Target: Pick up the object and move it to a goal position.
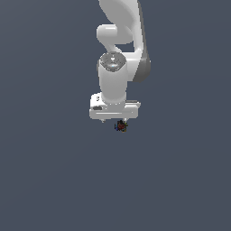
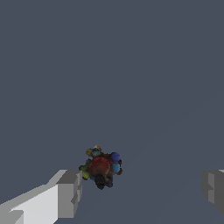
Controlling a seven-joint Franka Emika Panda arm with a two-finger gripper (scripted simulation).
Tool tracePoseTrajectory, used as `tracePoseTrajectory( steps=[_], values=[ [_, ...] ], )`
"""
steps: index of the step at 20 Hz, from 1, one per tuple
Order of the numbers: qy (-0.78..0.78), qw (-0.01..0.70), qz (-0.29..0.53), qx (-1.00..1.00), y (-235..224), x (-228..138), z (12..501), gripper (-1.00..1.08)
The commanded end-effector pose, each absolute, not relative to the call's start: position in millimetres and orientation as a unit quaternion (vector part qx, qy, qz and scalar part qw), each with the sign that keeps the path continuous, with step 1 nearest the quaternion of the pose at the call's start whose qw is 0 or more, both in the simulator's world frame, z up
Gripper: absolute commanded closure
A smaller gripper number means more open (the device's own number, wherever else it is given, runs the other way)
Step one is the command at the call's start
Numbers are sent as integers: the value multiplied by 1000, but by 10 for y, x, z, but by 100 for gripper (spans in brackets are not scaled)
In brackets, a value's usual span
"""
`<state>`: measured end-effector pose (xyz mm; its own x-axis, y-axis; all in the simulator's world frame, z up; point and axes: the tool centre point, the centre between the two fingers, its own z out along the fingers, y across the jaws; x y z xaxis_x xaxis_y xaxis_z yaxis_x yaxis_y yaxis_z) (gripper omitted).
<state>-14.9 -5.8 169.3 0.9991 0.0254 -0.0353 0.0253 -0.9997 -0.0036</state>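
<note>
1. Closest to us in the wrist view are two grey fingers [image 2: 68, 192] of the gripper [image 2: 142, 189] — one shows a wide blocky tip, and the other only peeks in at the far edge of the picture.
2. The two fingers stand far apart, so we see the gripper spread wide and holding nothing.
3. Between them, but right up next to the wide finger, sits the object [image 2: 101, 166]. It is a little dark lump with a red blob in the middle and blue, green and orange bumps around it.
4. We cannot tell if the lump just touches that finger or sits a tiny bit away from it.
5. There is a big gap between the lump and the other finger.
6. In the exterior view we see the white arm [image 1: 118, 54] coming down from the top, with the gripper [image 1: 114, 120] pointing down.
7. The object [image 1: 121, 126] shows just under the gripper's white body — very small next to it.
8. All around is a plain dark grey-blue counter [image 1: 49, 180], the same flat color everywhere.
</note>
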Motion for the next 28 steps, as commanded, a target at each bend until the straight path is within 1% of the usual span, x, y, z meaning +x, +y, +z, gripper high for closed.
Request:
tracePoseTrajectory(
  steps=[1, 10, 17, 28],
  values=[
    [-13, 2, 18, -1000, -58, -149, 1693, -92],
    [-12, -1, 28, -1000, -160, -200, 1695, -92],
    [-18, -1, 28, -999, -156, -204, 1686, -92],
    [-100, -2, 25, -995, -111, -264, 1555, -92]
  ],
)
